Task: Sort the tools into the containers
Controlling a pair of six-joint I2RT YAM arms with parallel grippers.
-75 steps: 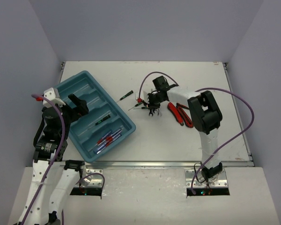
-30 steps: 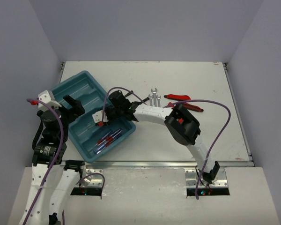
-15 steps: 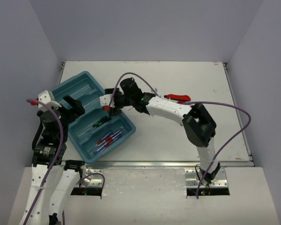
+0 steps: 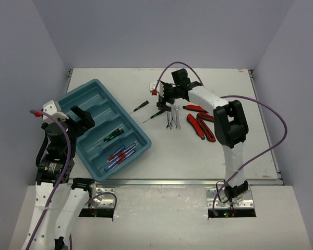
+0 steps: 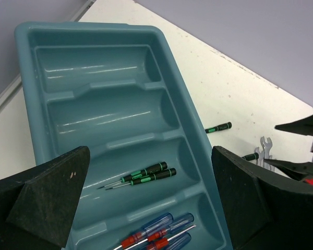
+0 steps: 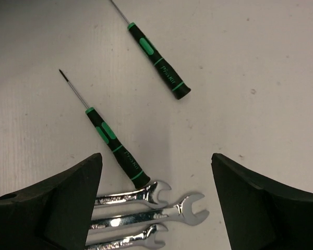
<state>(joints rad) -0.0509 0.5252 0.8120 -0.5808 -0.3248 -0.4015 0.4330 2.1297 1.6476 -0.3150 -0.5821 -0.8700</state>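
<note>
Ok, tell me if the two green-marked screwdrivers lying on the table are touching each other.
Apart. The right wrist view shows bare table between the upper screwdriver and the lower screwdriver along their whole length.

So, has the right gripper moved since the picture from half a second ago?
Yes. The right gripper was at the right edge of the teal tray. Now it is further to the right, clear of the tray, open near the wrenches.
</note>
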